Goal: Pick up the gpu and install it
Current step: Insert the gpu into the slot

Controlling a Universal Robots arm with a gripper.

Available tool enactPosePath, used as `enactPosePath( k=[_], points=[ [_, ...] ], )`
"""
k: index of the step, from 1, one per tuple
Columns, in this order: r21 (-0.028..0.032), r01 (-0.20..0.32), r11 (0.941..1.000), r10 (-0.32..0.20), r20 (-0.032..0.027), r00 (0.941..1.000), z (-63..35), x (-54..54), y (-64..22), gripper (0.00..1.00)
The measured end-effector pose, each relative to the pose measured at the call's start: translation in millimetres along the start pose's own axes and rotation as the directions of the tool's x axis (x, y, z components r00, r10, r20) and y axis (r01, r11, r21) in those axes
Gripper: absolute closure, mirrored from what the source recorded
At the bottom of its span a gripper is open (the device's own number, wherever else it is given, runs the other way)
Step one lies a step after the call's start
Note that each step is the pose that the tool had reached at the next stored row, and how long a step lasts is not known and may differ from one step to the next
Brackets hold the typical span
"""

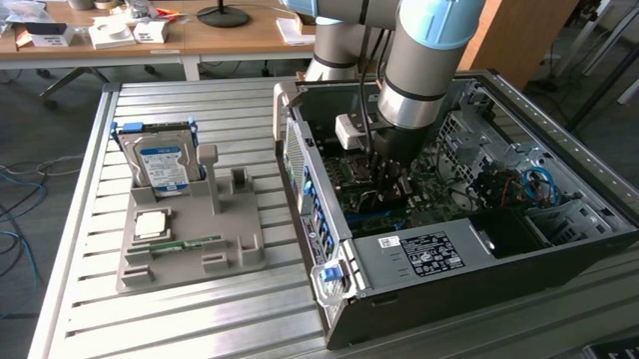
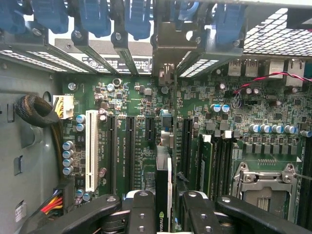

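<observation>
Exterior view: the gripper [image 1: 387,176] is down inside the computer case [image 1: 429,254], over the green board [image 1: 444,187]. Wrist view: its two fingers [image 2: 141,209] are pinched on the gpu [image 2: 163,175], which stands on its thin edge close above the black slots [image 2: 130,146]. If the card is tilted or off its slot, pushing down could bend it or hurt the board.

So the arm [image 1: 417,71] enters the exterior view from the top and stands pretty much vertical: fat grey link, light blue joint cap, wrist aimed straight down. The tool [image 2: 163,214] hangs off the end, also vertical. Its two black fingers [image 2: 139,212] are partway closed, one on each side of the gpu [image 2: 162,183], pinching the card edge-on between them.
</observation>
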State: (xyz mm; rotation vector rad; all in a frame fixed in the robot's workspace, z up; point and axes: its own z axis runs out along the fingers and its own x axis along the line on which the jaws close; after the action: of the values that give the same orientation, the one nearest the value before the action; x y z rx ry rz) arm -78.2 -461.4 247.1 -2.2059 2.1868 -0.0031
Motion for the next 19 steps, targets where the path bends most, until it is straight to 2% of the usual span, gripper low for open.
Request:
enactPosePath(
  k=[14, 15, 16, 17, 18, 19],
  points=[
    [-0.0002, 0.0, 1.0, 0.0, 0.0002, 1.0, 0.0, 0.0, 0.1, 0.74],
    [-0.0001, 0.0, 1.0, 0.0, 0.0003, 1.0, 0.1, 0.0, 0.1, 0.73],
    [0.0001, 0.0, 1.0, 0.0, 0.0002, 1.0, 0.1, 0.0, 0.0, 0.67],
    [0.0001, 0.0, 1.0, 0.0, 0.0001, 1.0, 0.0, 0.0, 0.0, 0.67],
    [0.0, 0.0, 1.0, 0.0, 0.0001, 1.0, 0.1, 0.0, 0.0, 0.61],
    [0.0, 0.0, 1.0, 0.0, 0.0001, 1.0, 0.0, 0.0, 0.0, 0.61]
  ],
)
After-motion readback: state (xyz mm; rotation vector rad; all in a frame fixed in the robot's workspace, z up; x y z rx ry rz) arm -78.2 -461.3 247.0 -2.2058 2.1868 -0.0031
